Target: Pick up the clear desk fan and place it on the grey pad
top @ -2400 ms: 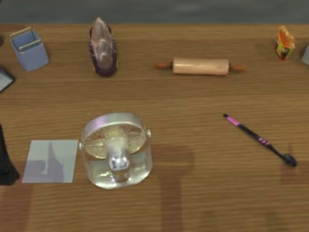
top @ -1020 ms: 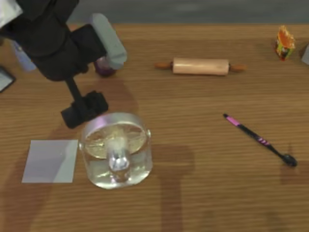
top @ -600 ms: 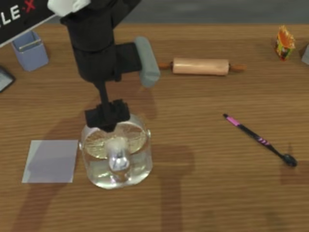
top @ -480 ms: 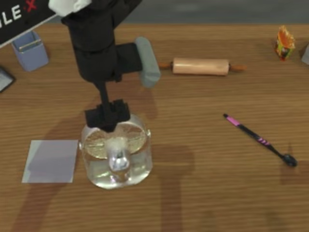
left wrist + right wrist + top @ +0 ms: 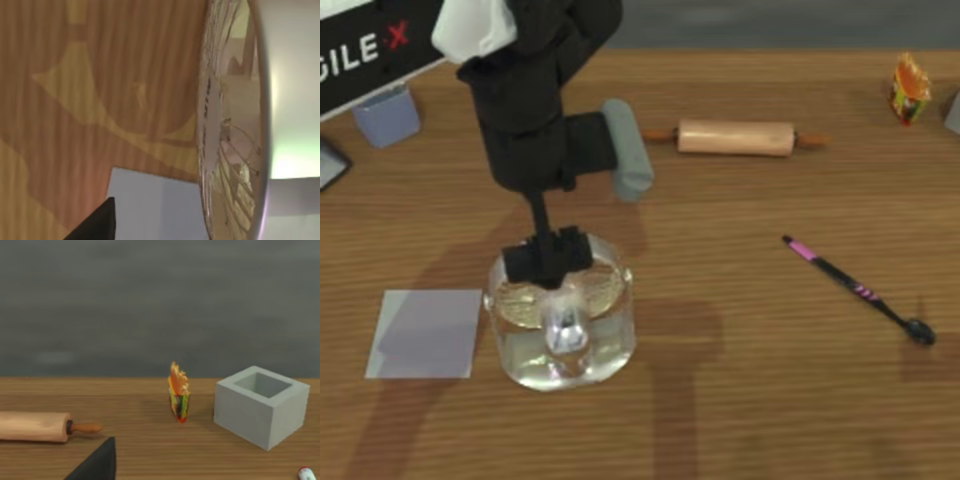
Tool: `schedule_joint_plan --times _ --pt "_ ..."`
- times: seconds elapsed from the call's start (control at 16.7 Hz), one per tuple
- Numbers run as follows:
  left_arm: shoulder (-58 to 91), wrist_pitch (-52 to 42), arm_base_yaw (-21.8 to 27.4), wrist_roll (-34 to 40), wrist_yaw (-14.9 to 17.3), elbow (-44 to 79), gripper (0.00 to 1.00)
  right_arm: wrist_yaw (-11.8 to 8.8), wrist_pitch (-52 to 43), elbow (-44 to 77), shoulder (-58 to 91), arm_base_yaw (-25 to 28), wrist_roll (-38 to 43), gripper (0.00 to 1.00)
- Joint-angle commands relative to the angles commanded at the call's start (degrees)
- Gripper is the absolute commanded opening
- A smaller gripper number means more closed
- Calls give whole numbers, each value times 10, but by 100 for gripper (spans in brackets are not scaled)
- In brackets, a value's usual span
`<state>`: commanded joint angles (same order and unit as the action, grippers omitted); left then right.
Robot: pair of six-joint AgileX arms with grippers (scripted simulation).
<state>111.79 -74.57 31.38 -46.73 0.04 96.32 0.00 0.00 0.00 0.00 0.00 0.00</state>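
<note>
The clear desk fan (image 5: pixel 560 320) lies on the wood table left of centre, glassy, with a silver hub and pale blades. The grey pad (image 5: pixel 425 333) lies flat just to its left, bare. My left gripper (image 5: pixel 548 258) hangs over the fan's far rim, open, straddling that edge. In the left wrist view the fan's silvery rim and blades (image 5: pixel 225 130) fill one side. One dark finger (image 5: pixel 97 225) stands apart from the rim, over the pad (image 5: pixel 150 205). My right arm is outside the top view. Its wrist view shows one dark finger (image 5: pixel 100 462) set wide, holding nothing.
A rolling pin (image 5: pixel 736 137) lies at the back centre and a pink-and-black toothbrush (image 5: pixel 855 290) at the right. A blue-grey box (image 5: pixel 388 115) stands at the back left, partly under my left arm. An orange packet (image 5: pixel 910 88) and a grey open box (image 5: pixel 261 405) stand at the back right.
My left arm has swung in from the table's left edge and come down onto the fan's far rim. The fan and the pad have not moved.
</note>
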Motion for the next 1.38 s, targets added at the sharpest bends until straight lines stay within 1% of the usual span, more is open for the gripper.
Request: schedule_joint_plan --times 0.24,0.48,1.26,1.32,1.38 --pt "3 55 0 0 0 -52 100 0 0 0 0 0 0 100" --pt "3 57 0 0 0 -54 100 0 0 0 0 0 0 100" --pt "3 57 0 0 0 -54 2 0 0 0 0 0 0 100" --pt "3 57 0 0 0 -54 0 0 0 0 0 0 0 100" --pt "3 57 0 0 0 -54 0 0 0 0 0 0 0 100"
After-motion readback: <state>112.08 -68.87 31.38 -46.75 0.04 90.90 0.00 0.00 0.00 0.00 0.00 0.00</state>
